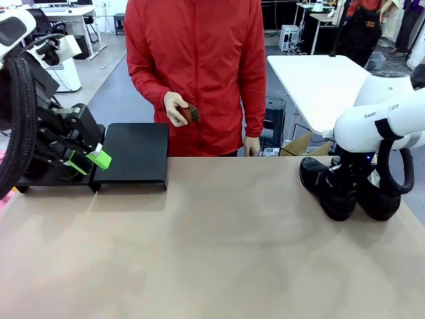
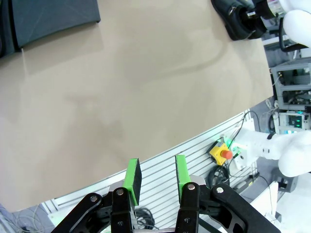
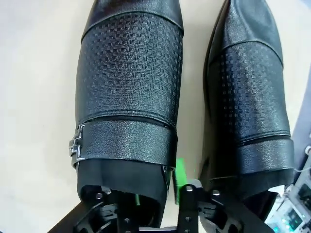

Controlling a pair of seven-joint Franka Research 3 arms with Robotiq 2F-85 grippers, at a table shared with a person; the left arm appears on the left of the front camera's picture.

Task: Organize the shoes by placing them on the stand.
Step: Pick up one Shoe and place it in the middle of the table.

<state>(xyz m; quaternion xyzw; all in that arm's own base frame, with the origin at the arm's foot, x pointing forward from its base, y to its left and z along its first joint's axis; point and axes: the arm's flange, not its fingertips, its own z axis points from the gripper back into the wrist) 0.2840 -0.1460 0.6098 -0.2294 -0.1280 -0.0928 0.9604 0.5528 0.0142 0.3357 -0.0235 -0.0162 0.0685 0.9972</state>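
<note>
Nearest the front camera lies the bare tan table (image 1: 219, 266); everything that matters sits along its far edge. At the far right, two glossy black shoes (image 1: 329, 189) stand side by side on the tabletop under my white right arm (image 1: 378, 119). My right gripper (image 3: 159, 187) is down at the open end of the buckled shoe (image 3: 129, 82). One finger reaches inside the opening. The other, green pad showing, stands in the narrow gap between that shoe and the second shoe (image 3: 252, 82) just beside it. The shoe's side wall is between my fingers, but I cannot tell whether they press on it or merely straddle it.

The stand (image 1: 133, 153) is at the far left, well apart from the shoes, its two matte-black platforms set side by side. The right platform's top is bare. The left one is largely hidden behind my left gripper (image 1: 93, 161), which hangs over or just in front of it; I cannot tell which. My left wrist camera shows its green pads (image 2: 132, 177) apart with nothing between them.

Across the table a person in a red jacket stands between stand and shoes, one hand (image 1: 174, 106) holding a small brown brush (image 1: 191, 113).
</note>
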